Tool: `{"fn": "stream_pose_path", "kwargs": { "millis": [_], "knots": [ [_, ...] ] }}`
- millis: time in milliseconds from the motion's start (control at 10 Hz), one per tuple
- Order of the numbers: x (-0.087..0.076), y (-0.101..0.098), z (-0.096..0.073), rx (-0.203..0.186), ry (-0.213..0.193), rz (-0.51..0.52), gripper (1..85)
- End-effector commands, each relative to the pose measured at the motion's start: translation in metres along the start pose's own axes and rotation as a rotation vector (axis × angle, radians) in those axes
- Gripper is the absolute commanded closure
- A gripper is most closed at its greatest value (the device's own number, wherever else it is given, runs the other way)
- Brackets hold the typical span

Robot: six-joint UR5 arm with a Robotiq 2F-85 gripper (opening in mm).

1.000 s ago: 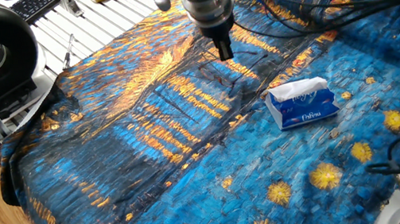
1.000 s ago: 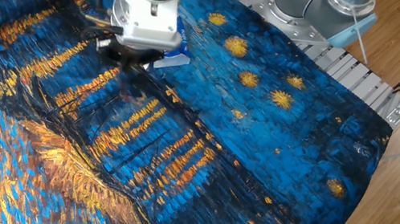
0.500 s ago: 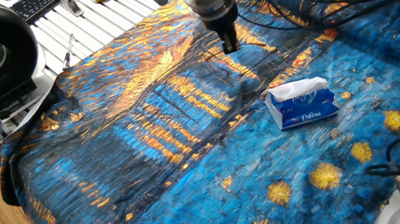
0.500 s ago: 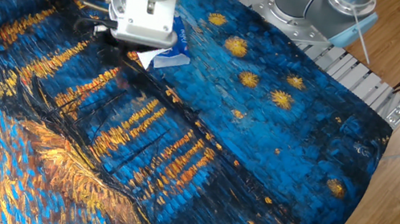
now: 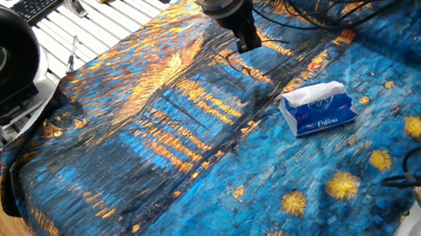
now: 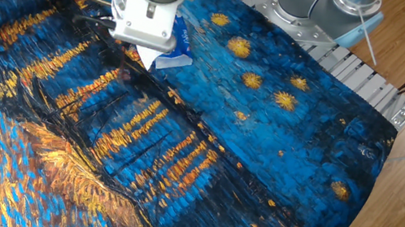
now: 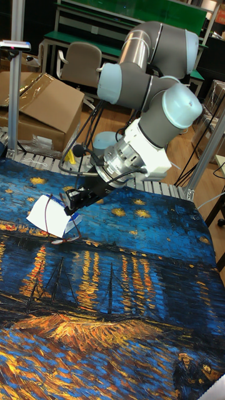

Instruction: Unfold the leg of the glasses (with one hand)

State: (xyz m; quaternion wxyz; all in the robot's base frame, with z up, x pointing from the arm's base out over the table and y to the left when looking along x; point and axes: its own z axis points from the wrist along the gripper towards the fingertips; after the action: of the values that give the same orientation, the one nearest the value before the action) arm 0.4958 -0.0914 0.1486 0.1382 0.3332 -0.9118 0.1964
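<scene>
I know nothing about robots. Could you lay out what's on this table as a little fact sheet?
arm: silver-grey, jointed, reaching over the cloth
gripper: black, pointing down, well above the cloth; whether open or shut is unclear
glasses: thin dark wire frame right under the gripper, hard to make out
tissue pack: blue and white, lying on the cloth, apart from the gripper
cloth: blue and orange painted pattern, covering the table
</scene>
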Motion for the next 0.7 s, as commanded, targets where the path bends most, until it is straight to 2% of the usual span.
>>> {"fn": "stream_pose_path", "kwargs": {
  "millis": [0,100,300,500,600],
  "knots": [
    [0.002,0.005,-0.005,-0.011,0.038,0.027,84.7],
    [0.001,0.007,-0.006,-0.017,0.035,0.026,84.7],
    [0.002,0.004,-0.011,0.006,0.062,0.031,84.7],
    [-0.01,0.018,-0.008,-0.054,0.024,0.051,84.7],
    [-0.015,0.022,-0.008,-0.067,0.015,0.054,84.7]
  ]
}}
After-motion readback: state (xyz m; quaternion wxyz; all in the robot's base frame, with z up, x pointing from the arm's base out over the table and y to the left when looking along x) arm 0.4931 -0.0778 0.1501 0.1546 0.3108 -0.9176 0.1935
